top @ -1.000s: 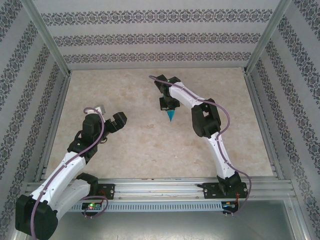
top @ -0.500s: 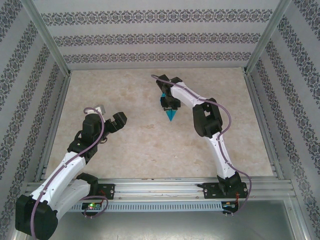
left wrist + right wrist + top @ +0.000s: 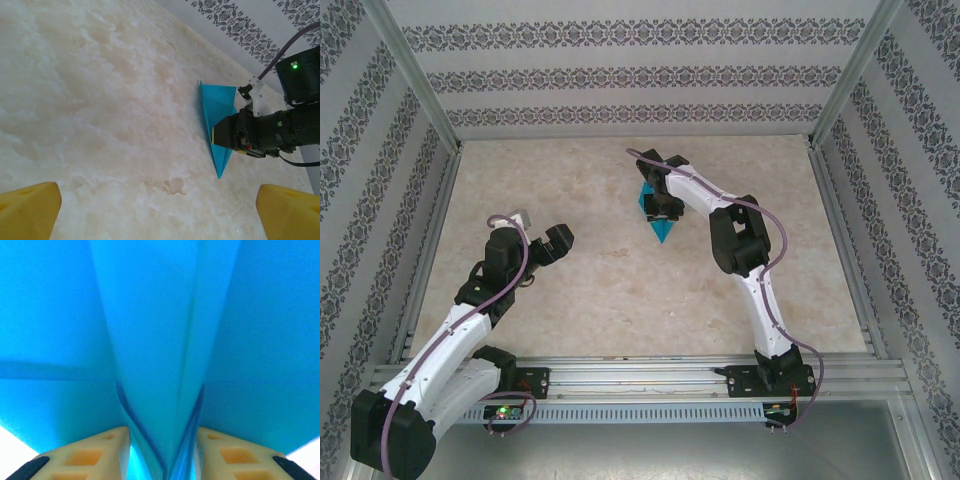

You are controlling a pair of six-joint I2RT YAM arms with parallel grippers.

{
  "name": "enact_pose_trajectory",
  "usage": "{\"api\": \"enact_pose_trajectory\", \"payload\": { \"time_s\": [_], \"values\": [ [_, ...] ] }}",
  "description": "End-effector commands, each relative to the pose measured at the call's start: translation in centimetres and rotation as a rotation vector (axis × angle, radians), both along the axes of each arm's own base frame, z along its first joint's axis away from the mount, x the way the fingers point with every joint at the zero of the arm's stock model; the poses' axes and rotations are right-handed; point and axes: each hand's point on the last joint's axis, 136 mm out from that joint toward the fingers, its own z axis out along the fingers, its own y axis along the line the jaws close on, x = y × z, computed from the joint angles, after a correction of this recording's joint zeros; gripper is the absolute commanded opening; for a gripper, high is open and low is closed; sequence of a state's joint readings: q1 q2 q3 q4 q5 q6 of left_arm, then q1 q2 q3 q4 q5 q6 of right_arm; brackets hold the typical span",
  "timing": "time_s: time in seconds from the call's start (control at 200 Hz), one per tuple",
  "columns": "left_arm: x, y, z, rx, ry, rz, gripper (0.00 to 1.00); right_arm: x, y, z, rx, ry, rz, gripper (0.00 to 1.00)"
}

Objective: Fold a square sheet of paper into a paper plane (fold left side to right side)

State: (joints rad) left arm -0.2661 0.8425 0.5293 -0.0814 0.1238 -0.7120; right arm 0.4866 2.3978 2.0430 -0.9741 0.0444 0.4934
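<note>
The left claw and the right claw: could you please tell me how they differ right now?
The left claw stands wide open, holding nothing; the right claw straddles the centre fold of the paper plane, and whether it grips I cannot tell. The left claw hangs well apart from the paper plane; the right claw is right on it. Both are yellow-tipped.
</note>
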Motion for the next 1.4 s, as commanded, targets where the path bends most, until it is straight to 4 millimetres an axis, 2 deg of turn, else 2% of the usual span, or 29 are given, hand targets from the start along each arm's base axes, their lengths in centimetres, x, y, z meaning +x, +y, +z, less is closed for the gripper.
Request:
{"api": "enact_pose_trajectory", "payload": {
  "time_s": [0.0,0.475,0.819,1.134,1.399],
  "values": [
    [0.0,0.5,0.7,0.007,-0.015,0.009,1.0,0.1,-0.1,2.6,0.021,-0.039,0.005,0.38],
    [-0.1,0.5,0.8,0.005,-0.018,0.01,1.0,-0.3,-0.2,3.2,0.011,-0.04,0.019,0.39],
    [-0.2,0.7,0.8,0.011,-0.019,0.015,1.0,-0.7,0.0,4.9,0.013,-0.067,0.045,0.44],
    [-0.2,1.0,0.6,0.045,-0.015,0.02,1.0,-2.7,0.6,7.7,-0.019,-0.138,0.143,0.69],
    [0.3,1.4,1.1,0.058,-0.03,0.03,1.0,-5.7,-1.3,12.2,-0.044,-0.295,0.163,0.95]
  ]
}}
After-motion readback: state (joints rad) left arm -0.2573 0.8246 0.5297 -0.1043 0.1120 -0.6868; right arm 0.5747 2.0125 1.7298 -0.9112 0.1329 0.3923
